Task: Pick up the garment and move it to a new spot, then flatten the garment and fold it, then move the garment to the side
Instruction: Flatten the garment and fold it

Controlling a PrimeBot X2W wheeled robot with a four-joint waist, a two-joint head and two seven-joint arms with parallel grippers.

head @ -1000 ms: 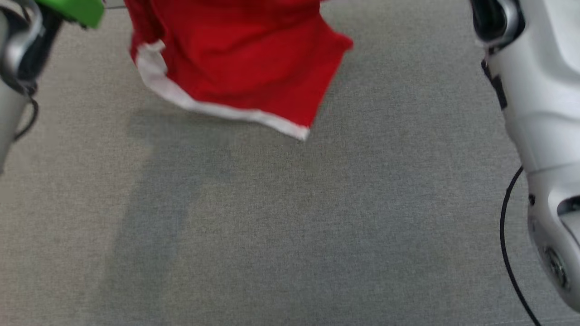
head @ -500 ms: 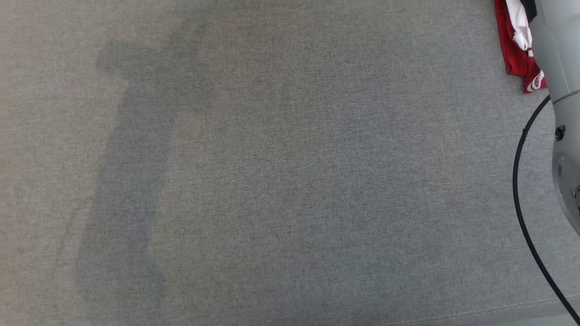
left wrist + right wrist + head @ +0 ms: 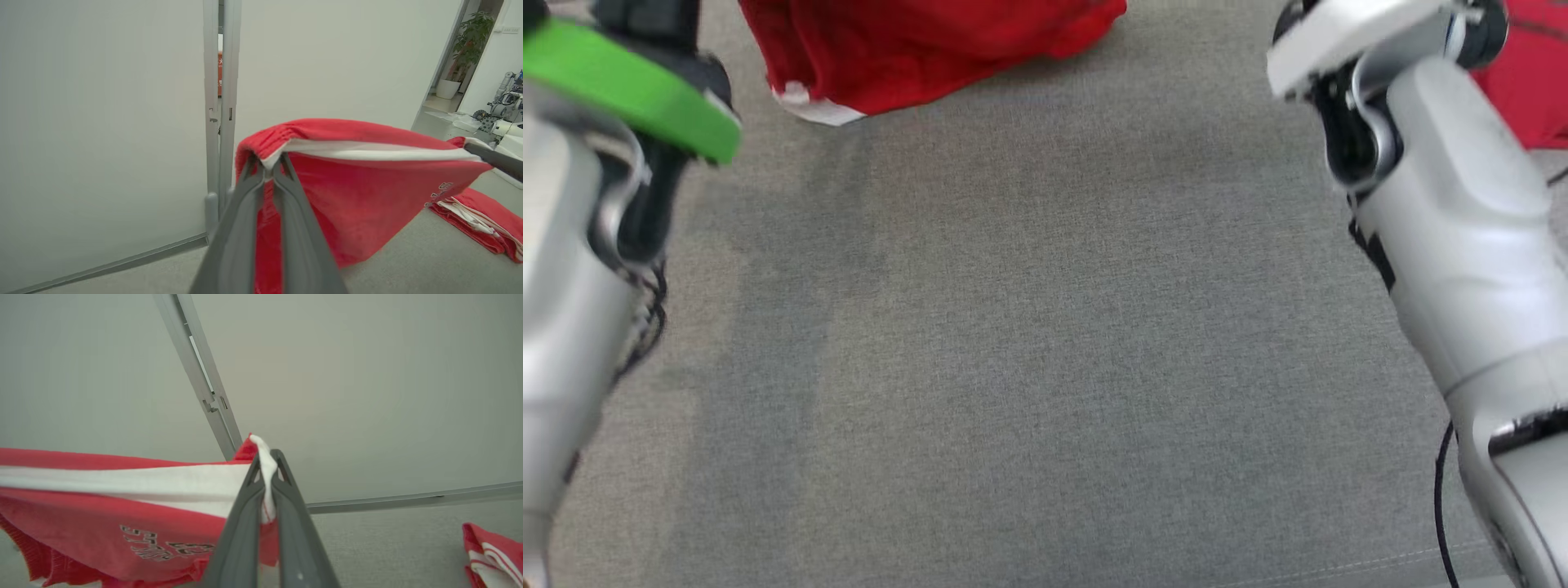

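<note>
Left fingers (image 3: 245, 212) pinch garment waistband end & right fingers (image 3: 245, 514) leg hem end, stretched mid-frame. Risk: thin edge grip slips w/ hard pull, one corner drops.

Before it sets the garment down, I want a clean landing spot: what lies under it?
Under the hanging garment shows bare grey cloth surface. Another folded red garment lies off to the side.
</note>
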